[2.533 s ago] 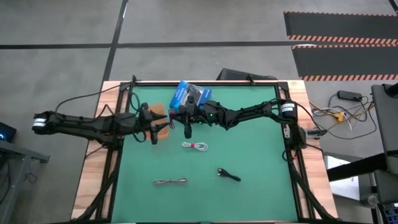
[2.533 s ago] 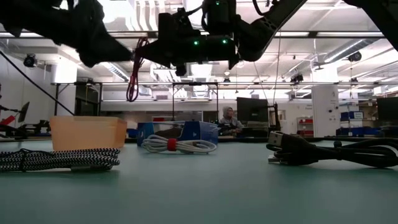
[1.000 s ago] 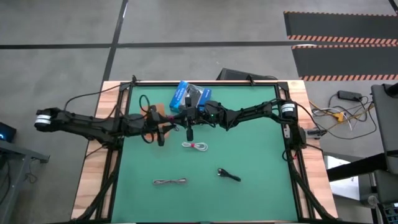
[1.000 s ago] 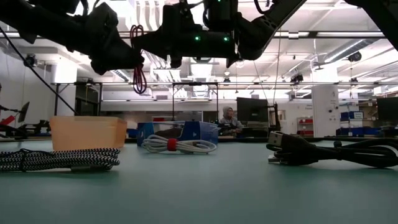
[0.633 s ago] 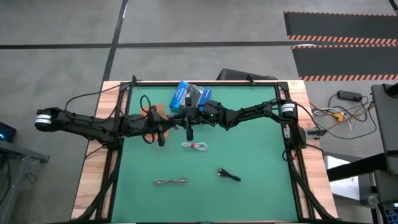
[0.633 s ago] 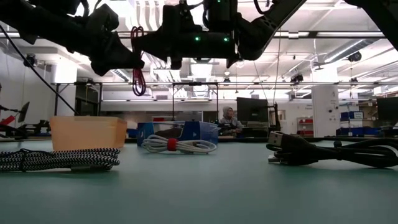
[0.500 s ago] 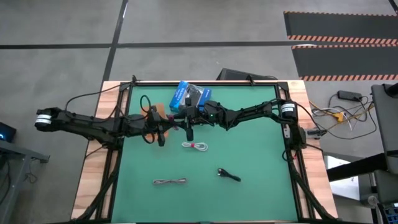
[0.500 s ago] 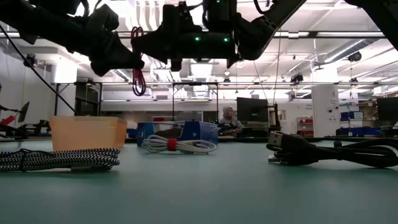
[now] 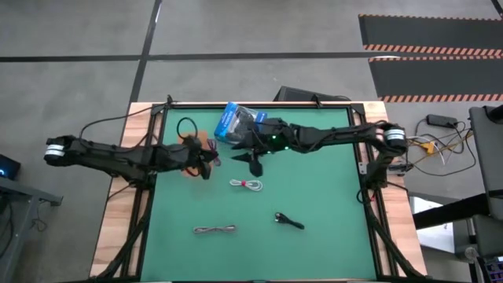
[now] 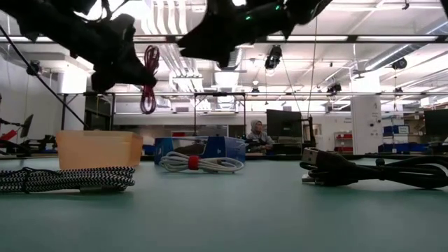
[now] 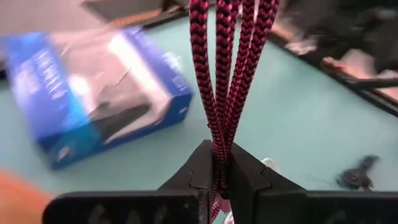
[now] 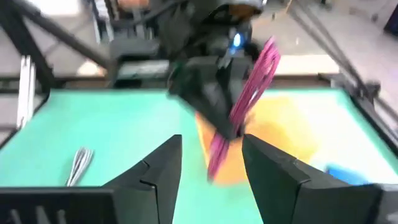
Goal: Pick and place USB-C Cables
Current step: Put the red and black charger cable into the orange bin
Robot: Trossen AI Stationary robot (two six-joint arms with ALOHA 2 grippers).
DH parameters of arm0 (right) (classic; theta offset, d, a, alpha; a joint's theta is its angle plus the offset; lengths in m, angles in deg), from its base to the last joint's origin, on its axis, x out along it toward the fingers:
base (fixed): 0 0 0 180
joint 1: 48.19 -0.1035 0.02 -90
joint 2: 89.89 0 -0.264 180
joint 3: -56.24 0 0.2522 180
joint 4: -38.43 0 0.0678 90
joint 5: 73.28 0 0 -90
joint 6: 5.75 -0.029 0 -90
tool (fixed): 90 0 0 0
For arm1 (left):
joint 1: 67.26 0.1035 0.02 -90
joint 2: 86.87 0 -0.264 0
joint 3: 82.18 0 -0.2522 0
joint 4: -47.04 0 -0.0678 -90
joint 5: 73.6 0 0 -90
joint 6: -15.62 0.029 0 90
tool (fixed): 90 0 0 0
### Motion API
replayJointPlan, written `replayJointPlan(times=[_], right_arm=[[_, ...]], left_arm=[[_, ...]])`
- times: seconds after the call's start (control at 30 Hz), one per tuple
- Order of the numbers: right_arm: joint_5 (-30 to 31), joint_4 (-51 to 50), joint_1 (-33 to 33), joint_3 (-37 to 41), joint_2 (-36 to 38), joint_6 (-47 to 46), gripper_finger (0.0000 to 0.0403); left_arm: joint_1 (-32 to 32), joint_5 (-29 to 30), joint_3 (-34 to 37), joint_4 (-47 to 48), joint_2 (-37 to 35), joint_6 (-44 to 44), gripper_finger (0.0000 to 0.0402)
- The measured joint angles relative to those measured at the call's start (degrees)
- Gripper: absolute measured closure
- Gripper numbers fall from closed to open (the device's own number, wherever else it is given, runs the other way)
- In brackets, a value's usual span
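Note:
The dark red braided USB-C cable [image 10: 148, 78] hangs bundled in the air over the brown tray [image 9: 191, 141], with my left gripper [image 9: 207, 162] shut on it. My right gripper [image 9: 255, 167] stands open a little to its right, with nothing between its fingers [image 12: 160, 174]. Three more cables lie on the green mat. The white one with a red tie [image 9: 246, 184] is at the middle, the grey braided one [image 9: 215, 229] near the front, and the black one [image 9: 289, 221] to the right. My left gripper pinches the red cable's bundled strands [image 11: 218, 132] between its two fingers, several strands at once, about midway along the bundle. The cable is lifted clear and stands roughly upright, its looped end [image 10: 147, 108] hanging below the fingers.
A blue box [image 9: 236, 121] with a black picture lies at the far middle of the mat, next to the tray. A raised frame rail [image 9: 259, 105] runs round the mat. A person sits far off in the room behind the table [image 10: 257, 131].
My left gripper has shut on the red cable, and my right gripper has opened and let it go. The right gripper has drawn a little to the right, away from the left one. The cable stays in the air with the left gripper.

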Motion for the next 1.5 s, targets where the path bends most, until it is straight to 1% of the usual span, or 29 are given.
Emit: replayJointPlan(times=[0.07,0.17,0.23,0.33,0.5,0.63,0.77,0.83,1.03,1.2,1.43,1.5], right_arm=[[0.2,-5.7,0.0,0.3,2.4,0.5,0.0249],[1.2,-12.0,-0.5,1.4,5.8,1.1,0.0255],[1.6,-14.6,-1.0,2.9,8.4,1.4,0.0259],[1.5,-16.2,-1.9,6.2,12.5,1.3,0.0263],[1.6,-16.4,-3.9,13.4,19.3,-0.7,0.0268],[1.5,-15.7,-5.5,19.4,24.7,-1.6,0.0267],[1.7,-14.0,-6.4,24.5,29.4,-2.6,0.0269],[1.6,-13.8,-6.9,26.3,31.5,-2.9,0.0271],[1.6,-13.4,-7.7,31.1,36.8,-4.1,0.0268],[1.4,-13.5,-8.7,34.0,40.2,-4.1,0.0273],[1.5,-19.2,-8.8,35.1,44.1,-3.6,0.0274],[1.5,-19.7,-8.8,35.8,44.7,-4.0,0.0273]], left_arm=[[0.0,1.8,-2.5,7.6,0.5,-5.3,0.0394],[0.1,2.7,-7.0,19.1,1.6,-13.8,0.0394],[0.1,2.7,-10.3,26.9,2.9,-18.9,0.0394],[0.1,2.6,-15.8,37.4,5.6,-23.1,0.0394],[1.1,0.8,-25.7,50.3,11.1,-24.2,0.0395],[3.1,-2.4,-33.1,59.9,15.9,-23.8,0.0395],[6.2,-6.1,-37.8,68.8,20.8,-23.4,0.0395],[7.7,-7.8,-38.8,71.2,22.4,-23.2,0.0395],[12.6,-18.5,-38.9,71.4,23.7,-24.5,0.0395],[19.3,-26.1,-39.0,71.3,23.9,-26.5,0.0395],[29.7,-32.0,-38.9,71.2,25.4,-26.7,0.0393],[32.2,-34.6,-38.9,71.5,25.9,-26.7,0.0390]])
